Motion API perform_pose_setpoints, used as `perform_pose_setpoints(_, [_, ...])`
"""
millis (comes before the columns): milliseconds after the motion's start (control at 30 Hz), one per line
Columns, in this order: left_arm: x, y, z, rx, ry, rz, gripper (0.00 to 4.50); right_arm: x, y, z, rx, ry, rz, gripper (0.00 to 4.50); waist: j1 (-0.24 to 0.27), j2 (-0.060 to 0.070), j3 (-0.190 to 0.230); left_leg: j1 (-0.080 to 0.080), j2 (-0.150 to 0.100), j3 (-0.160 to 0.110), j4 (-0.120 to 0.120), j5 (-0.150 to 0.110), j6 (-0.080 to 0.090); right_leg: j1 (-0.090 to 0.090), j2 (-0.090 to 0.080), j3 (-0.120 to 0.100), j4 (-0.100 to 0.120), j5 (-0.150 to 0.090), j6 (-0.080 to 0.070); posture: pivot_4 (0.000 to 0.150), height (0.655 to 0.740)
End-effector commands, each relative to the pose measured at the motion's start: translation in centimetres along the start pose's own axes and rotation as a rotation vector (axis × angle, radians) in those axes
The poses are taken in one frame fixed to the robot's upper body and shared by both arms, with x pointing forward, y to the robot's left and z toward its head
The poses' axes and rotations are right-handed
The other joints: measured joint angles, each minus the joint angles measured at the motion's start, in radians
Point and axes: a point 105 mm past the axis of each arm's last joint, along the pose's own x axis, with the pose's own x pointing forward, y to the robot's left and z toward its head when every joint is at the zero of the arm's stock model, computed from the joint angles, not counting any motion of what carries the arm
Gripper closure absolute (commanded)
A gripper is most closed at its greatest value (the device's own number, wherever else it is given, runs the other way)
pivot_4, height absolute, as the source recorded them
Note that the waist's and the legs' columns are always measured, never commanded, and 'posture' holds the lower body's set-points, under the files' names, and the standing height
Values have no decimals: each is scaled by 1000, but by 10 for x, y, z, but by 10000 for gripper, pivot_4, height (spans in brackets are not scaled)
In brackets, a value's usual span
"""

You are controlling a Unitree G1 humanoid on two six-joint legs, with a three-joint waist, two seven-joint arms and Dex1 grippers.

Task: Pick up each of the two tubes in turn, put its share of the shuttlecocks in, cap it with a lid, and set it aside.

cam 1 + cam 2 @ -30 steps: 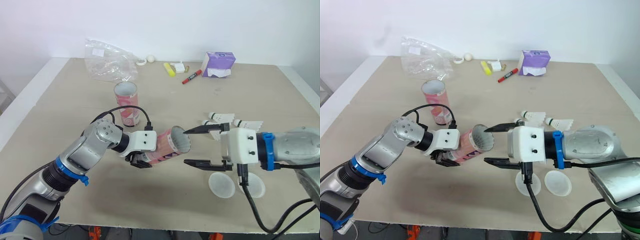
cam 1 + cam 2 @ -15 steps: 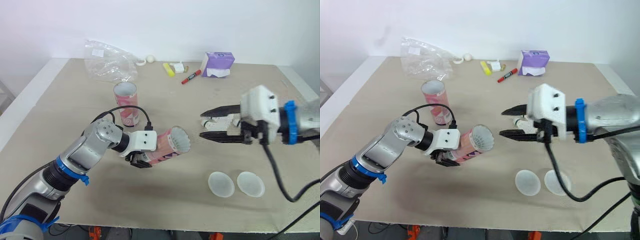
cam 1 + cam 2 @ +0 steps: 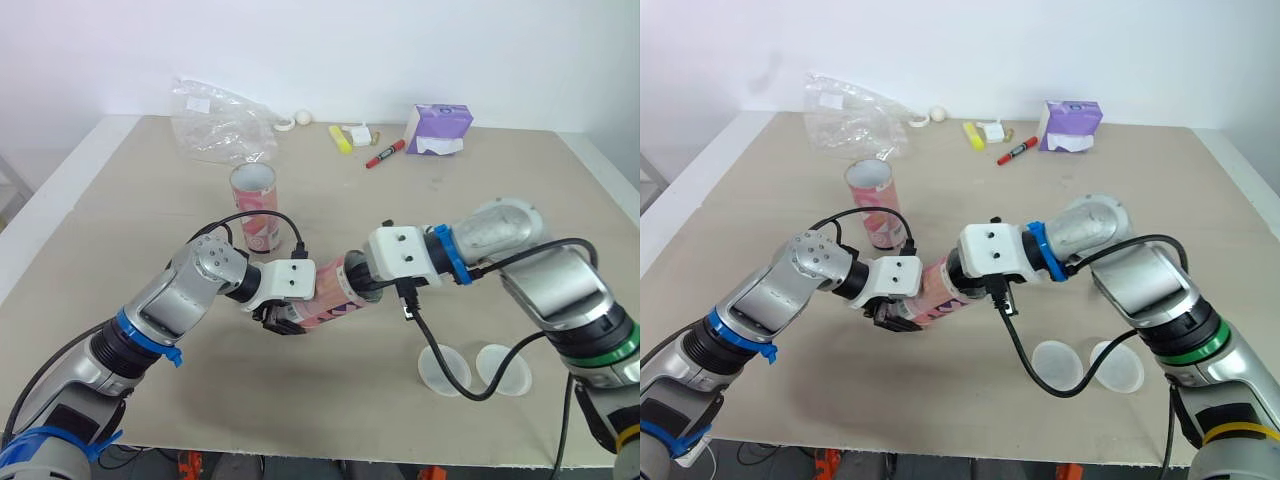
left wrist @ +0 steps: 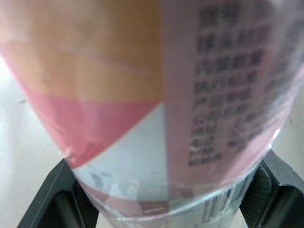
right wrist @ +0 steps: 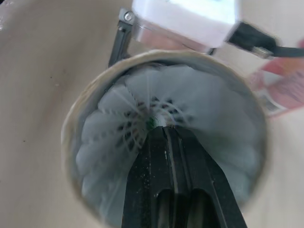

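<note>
Our left fingers [image 4: 52, 195] grip the tilted tube [image 3: 330, 300] above the bench [image 3: 130, 190] while our right fingers [image 5: 156, 183], pressed together, seat a shuttlecock [image 5: 114, 126] inside its mouth; we should push straight along the axis, gently.

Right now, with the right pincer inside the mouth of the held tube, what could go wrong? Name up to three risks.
1. The right pincer, shut, presses on the shuttlecock inside the tube; a harder push might crush its skirt.
2. The left pincer holds the tube tilted, at the end away from its mouth; the push might shift it in that hold.
3. Withdrawing, the fingers might drag the shuttlecock back out.
</note>
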Motion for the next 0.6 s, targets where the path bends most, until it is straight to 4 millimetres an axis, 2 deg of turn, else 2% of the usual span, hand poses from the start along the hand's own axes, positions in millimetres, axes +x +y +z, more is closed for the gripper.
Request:
perform_pose_setpoints(33, [6,-2,4,26,-4,-7,12281,7,-3,1,-43,34,34,44500,0,0,0,0,0,0,0,0,0,0,0,0,0,0,0,1500,7400])
perform_pose_setpoints(400, [8,-2,7,24,-14,-1,12281,44,3,-5,-56,49,168,44500,-8,0,-1,5,1,0,0,1,2,3,1,0,2,2,-4,1500,7400])
perform_pose_setpoints(600, [7,-3,5,20,-11,4,12281,50,4,-3,-65,29,187,44500,-27,0,-3,8,1,0,0,5,7,4,2,0,3,5,-4,1500,7400])
